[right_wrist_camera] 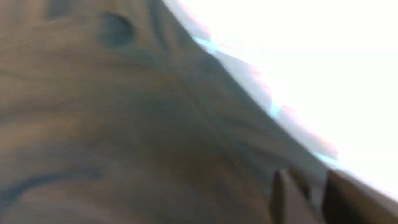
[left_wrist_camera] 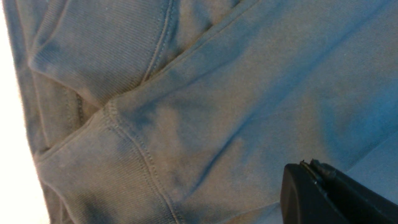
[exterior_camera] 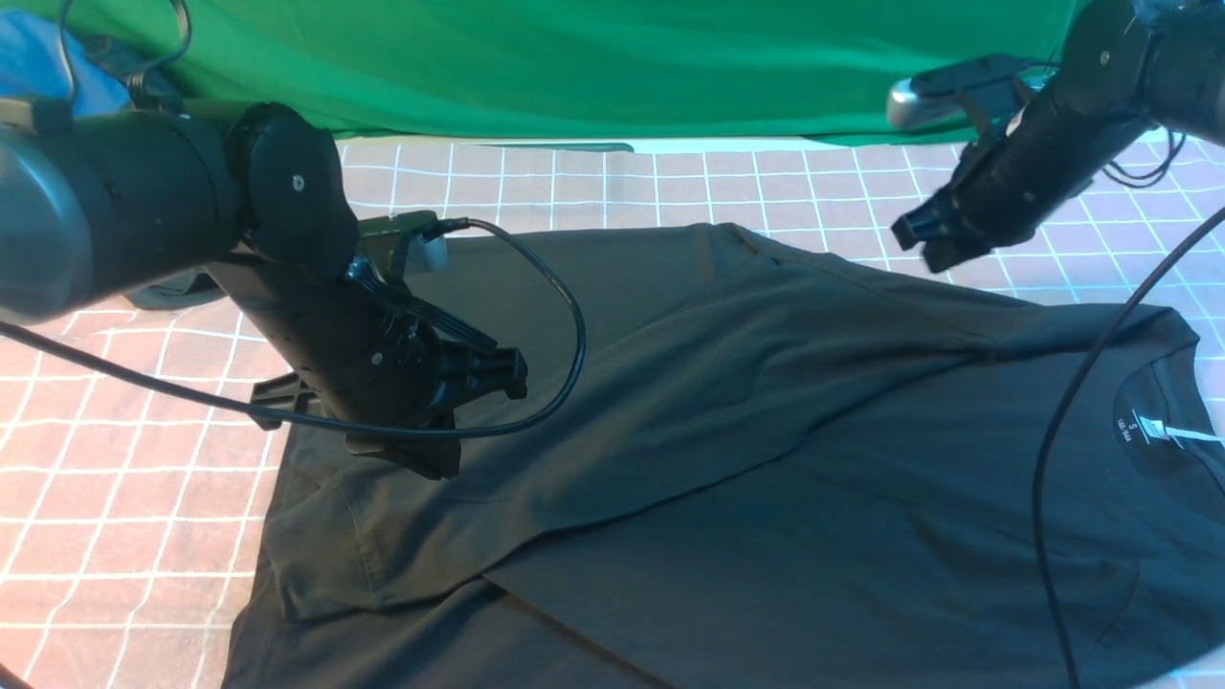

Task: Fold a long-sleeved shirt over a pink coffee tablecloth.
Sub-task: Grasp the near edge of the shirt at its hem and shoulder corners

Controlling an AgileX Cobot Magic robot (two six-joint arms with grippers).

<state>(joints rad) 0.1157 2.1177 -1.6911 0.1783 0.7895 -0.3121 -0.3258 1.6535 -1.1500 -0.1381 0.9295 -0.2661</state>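
Pink checked tablecloth [exterior_camera: 144, 536] lies under the black shirt [exterior_camera: 766, 459], and the shirt is spread flat with one sleeve folded across. My left gripper [exterior_camera: 507, 371] is closed just above the shirt; my right gripper [exterior_camera: 914, 239], fingers apart, hovers beside the shirt's far edge.

front: high, facing forward over the long-sleeved shirt [exterior_camera: 766, 431]
wrists: close on its fabric; right blurred
shared: shirt
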